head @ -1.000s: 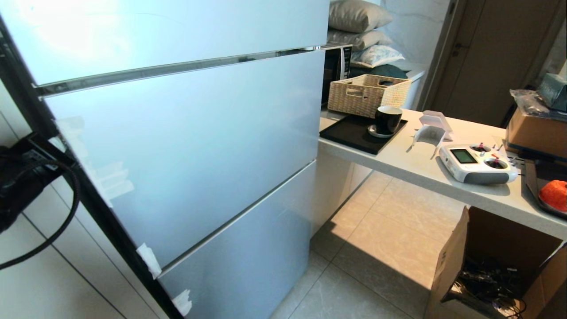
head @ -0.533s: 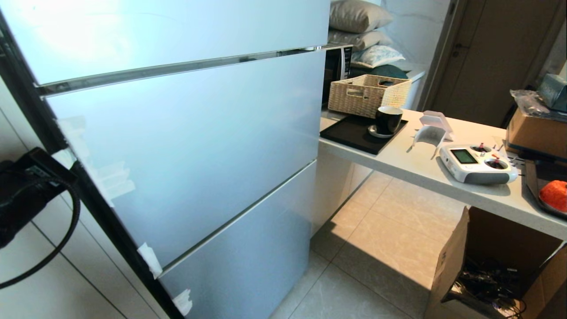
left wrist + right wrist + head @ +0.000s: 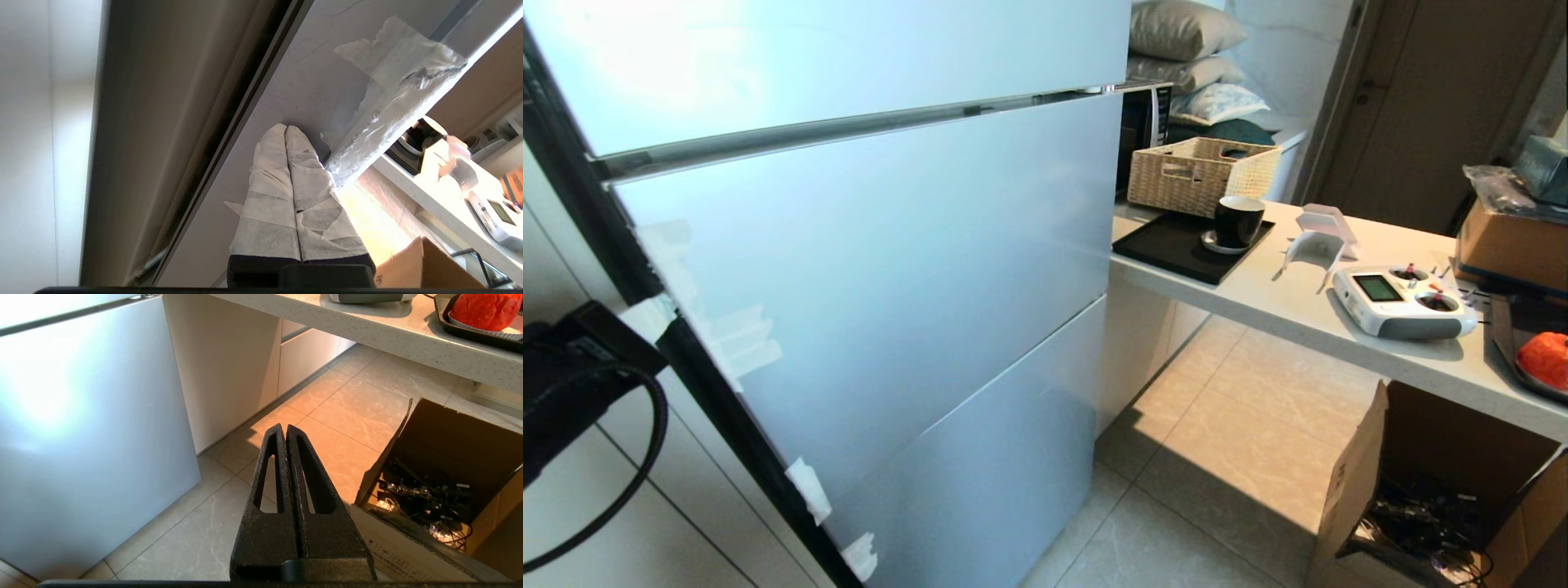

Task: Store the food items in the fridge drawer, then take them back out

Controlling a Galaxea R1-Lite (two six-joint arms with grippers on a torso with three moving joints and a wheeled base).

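Early stage: fridge door (image 3: 866, 269) barely cracked, drawer not visible. Left gripper (image 3: 286, 127) closed, empty, tips against door's left edge. Right gripper (image 3: 284, 426) closed, empty, parked. Fruit (image 3: 1543, 359) on far-right counter tray.

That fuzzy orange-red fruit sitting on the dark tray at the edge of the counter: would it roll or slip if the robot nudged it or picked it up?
The fuzzy orange-red fruit looks rounded, so a nudge would probably roll it, though the dark tray has a raised lip that should stop it. Its matte, bumpy skin suggests a fair grip rather than slipperiness. It may be soft, so a gentle squeeze seems wise.
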